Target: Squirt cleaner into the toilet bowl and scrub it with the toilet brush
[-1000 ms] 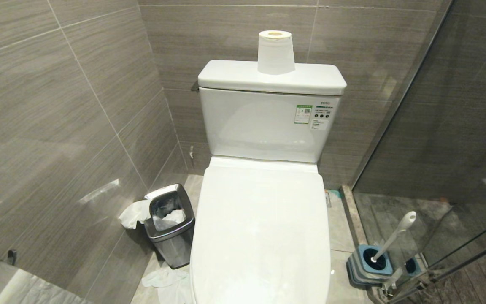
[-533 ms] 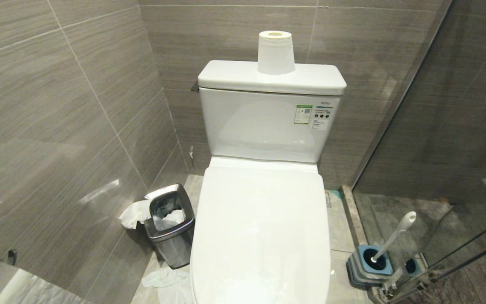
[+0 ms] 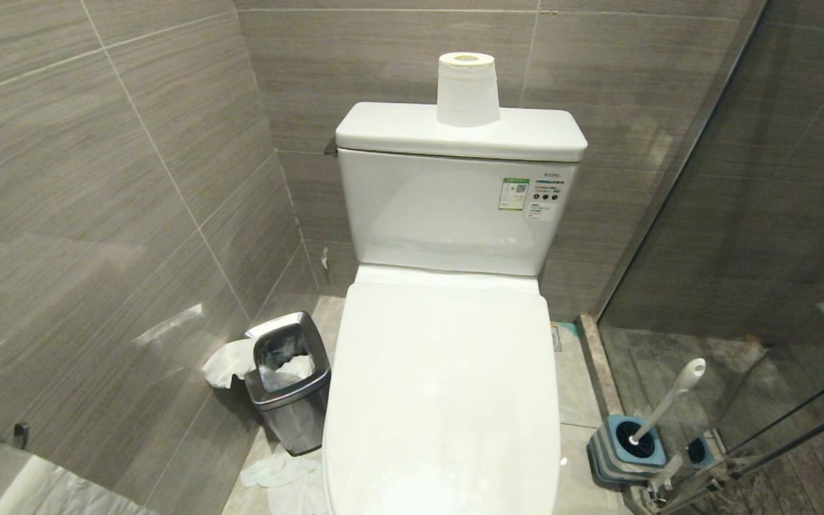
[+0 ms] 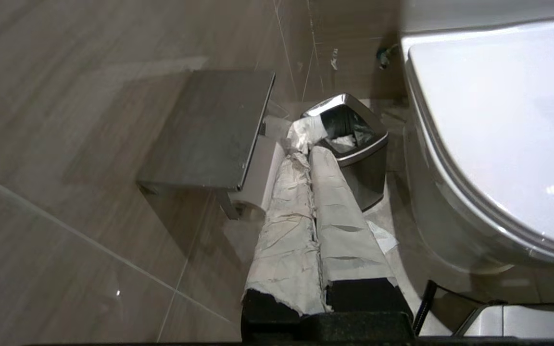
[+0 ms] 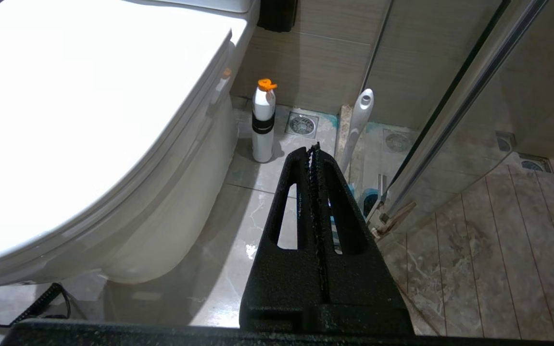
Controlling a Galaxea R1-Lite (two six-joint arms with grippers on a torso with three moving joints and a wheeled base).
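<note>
2 grippers empty, nothing started. Toilet bowl [image 3: 440, 400] lid down, so lifting it looks like the next move. Left gripper [image 4: 306, 144] fingers pressed together near steel bin [image 4: 354, 139]; right gripper [image 5: 314, 149] likewise closed, touching nothing. Toilet brush [image 3: 662, 408] in its holder [image 3: 626, 447], right of bowl.

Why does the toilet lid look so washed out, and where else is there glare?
Right wrist view: the toilet lid is overexposed to plain white. Head view: the lid shows soft sheen, the wall tiles a bright streak. Left wrist view: a small highlight on the lid.
</note>
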